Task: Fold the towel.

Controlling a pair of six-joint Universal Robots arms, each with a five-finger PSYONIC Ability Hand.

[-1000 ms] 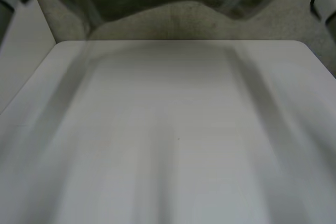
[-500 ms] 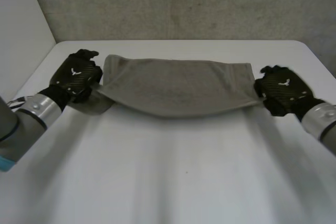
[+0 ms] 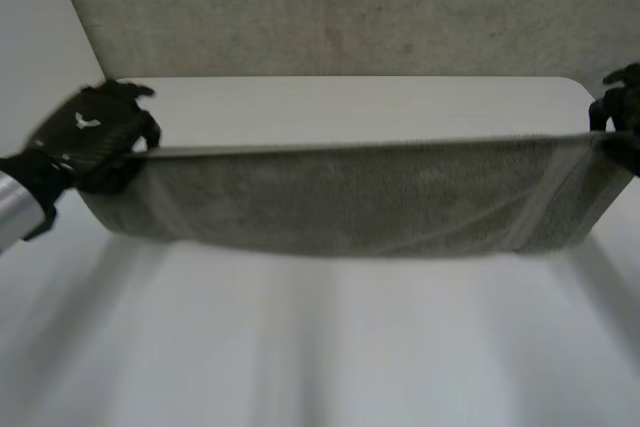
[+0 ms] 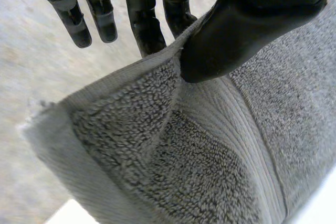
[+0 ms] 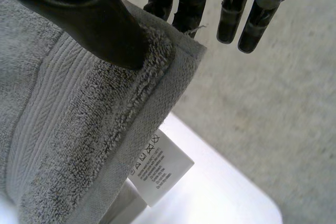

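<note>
At the left, the left hand (image 3: 95,137) holds the left top corner of the towel (image 3: 350,197). In the left wrist view its thumb (image 4: 247,24) pinches the cloth's edge against the fingers behind it, while the other fingers hang straight and free beside the corner.

The towel is stretched tight between the two hands, above the middle of the table. Its top edge is a straight line and the rest hangs as a wide band. I cannot tell whether the lower edge touches the table or whether the cloth hangs single or doubled.

At the far right, the right hand (image 3: 622,107) holds the other top corner. In the right wrist view the thumb (image 5: 89,14) presses the hem against the fingers behind it, the remaining fingers are loose, and a white care label (image 5: 157,169) dangles below the corner.

As I judge it, the fold is only under way. The towel is lifted and spread, but no neat folded stack lies on the table, so it has yet to be laid down, doubled over and squared up.

The table (image 3: 330,347) is white and smooth, with rounded far corners. Beyond its far edge is a grey speckled floor (image 3: 350,7), and a pale wall (image 3: 40,37) stands at the left.
</note>
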